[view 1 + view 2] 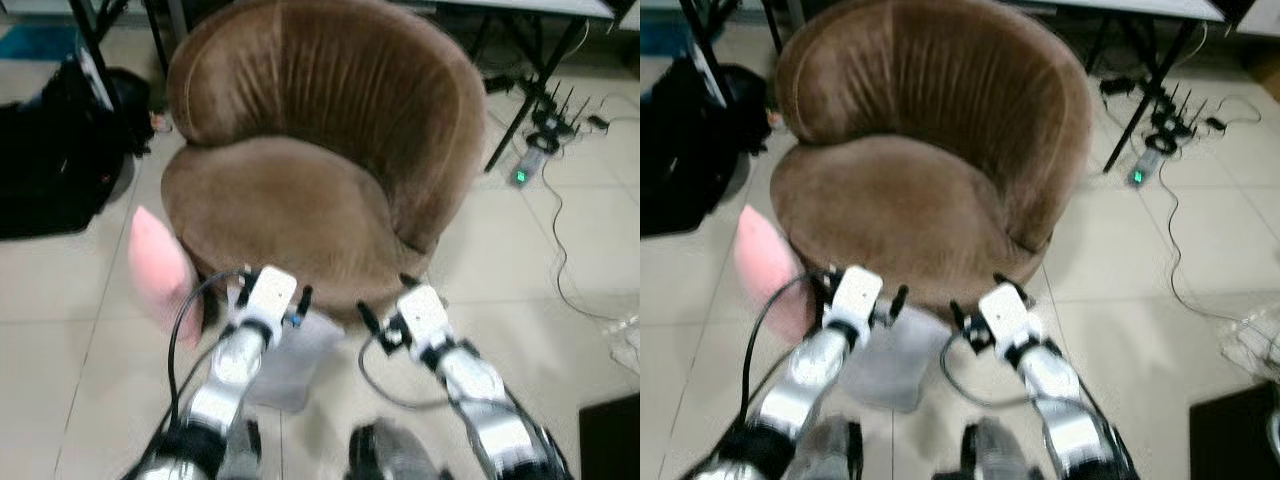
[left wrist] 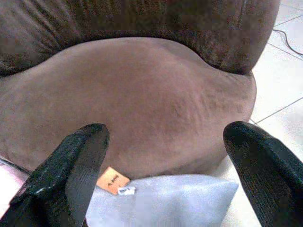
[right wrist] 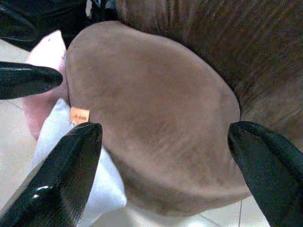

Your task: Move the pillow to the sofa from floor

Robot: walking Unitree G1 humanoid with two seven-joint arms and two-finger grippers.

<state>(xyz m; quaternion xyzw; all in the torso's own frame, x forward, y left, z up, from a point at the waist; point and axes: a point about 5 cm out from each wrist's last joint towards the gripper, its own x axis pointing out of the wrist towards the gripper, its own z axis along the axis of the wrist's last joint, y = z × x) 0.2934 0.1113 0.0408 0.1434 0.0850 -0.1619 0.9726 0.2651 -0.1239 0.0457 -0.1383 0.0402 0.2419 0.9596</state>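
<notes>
Brown velvet sofa (image 1: 320,170) sits bare, so nothing is done yet. The pale pillow (image 2: 161,201) lies on the floor just below the left hand (image 2: 163,156); the right hand (image 3: 161,165) hovers beside. Both are spread wide and empty; grasp and lift remain.

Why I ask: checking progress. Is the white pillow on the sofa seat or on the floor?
On the floor: the white pillow leans against the brown sofa base, below both open grippers, left and right.

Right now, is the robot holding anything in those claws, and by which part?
Nothing is held. The left claw and right claw are both open, poised above the pale pillow lying on the floor against the brown sofa.
</notes>
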